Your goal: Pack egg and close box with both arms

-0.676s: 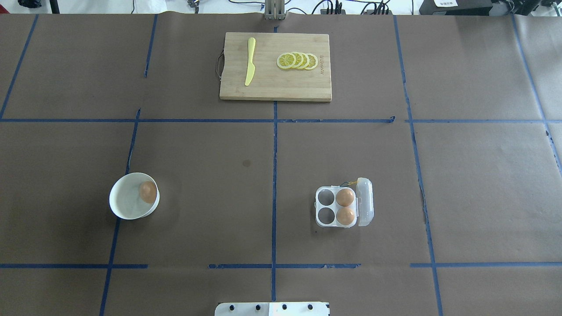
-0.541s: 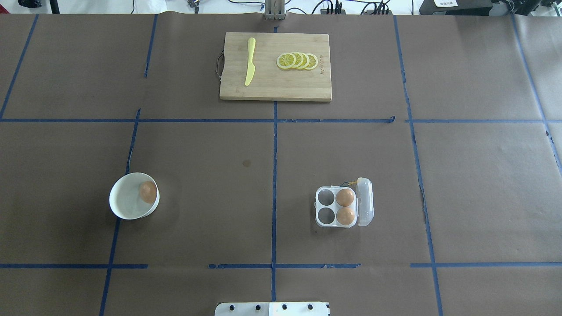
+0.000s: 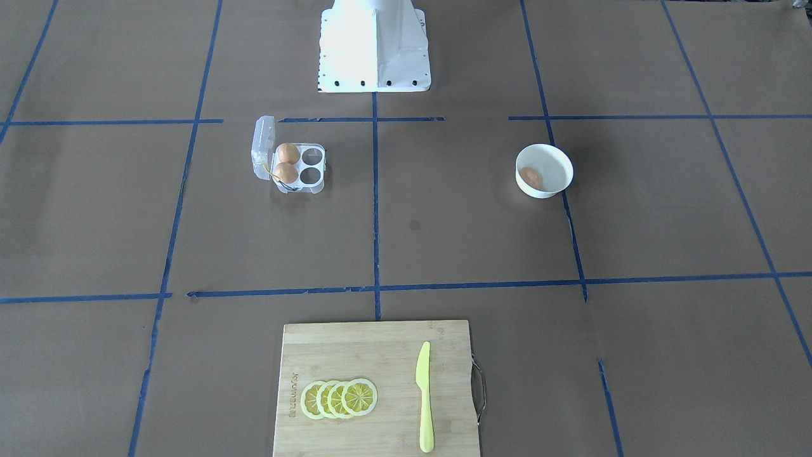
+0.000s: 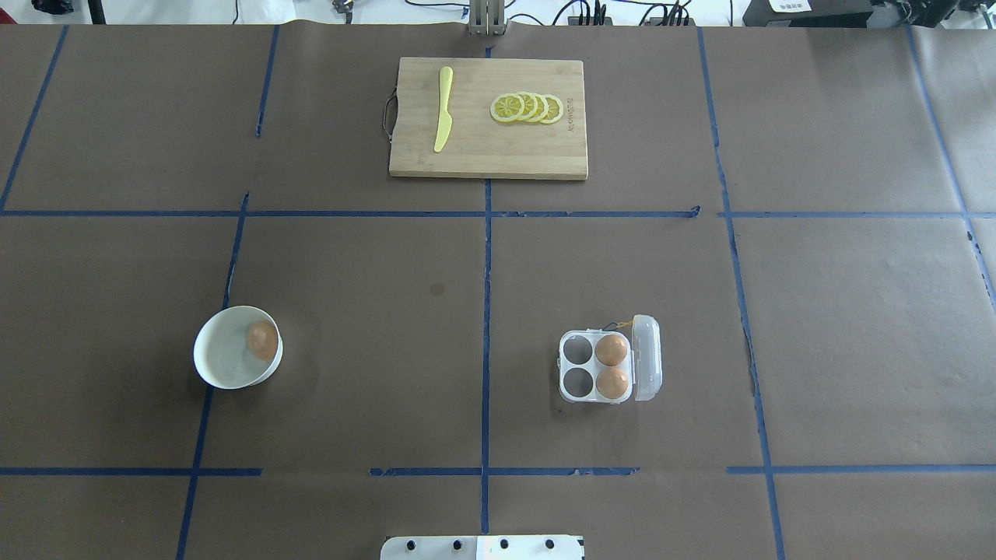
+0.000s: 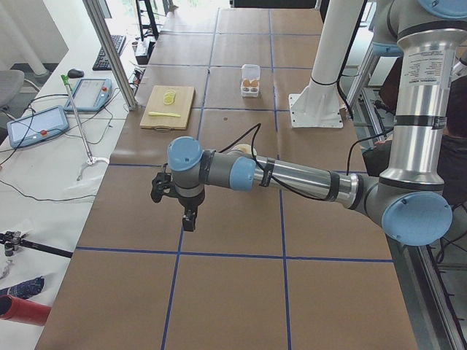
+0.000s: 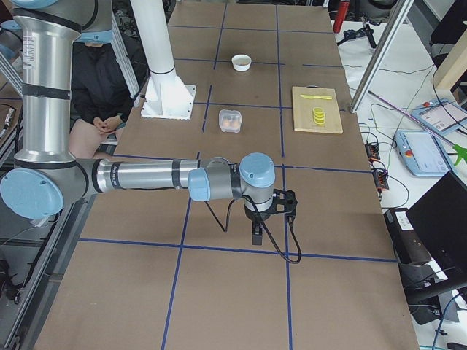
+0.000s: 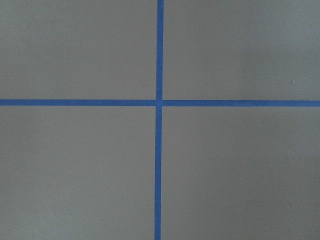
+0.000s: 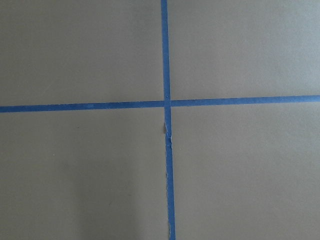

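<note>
One brown egg [image 4: 262, 340] lies in a white bowl [image 4: 222, 358] at the near left of the overhead view; it also shows in the front-facing view [image 3: 531, 178]. The clear box [image 4: 577, 367] stands at the near right with its lid [image 4: 647, 358] open. Two eggs [image 4: 611, 350] fill its right cells; the left cells are empty. My left gripper [image 5: 188, 219] and right gripper [image 6: 257, 235] show only in the side views. Each hangs above bare table, far from the egg and box. I cannot tell whether they are open or shut.
A wooden cutting board [image 4: 488, 148] with a yellow knife [image 4: 443, 109] and lemon slices [image 4: 527, 107] lies at the far middle. The white robot base [image 3: 374, 44] stands at the near edge. A person [image 6: 102, 87] sits beside the base. Both wrist views show only brown paper and blue tape.
</note>
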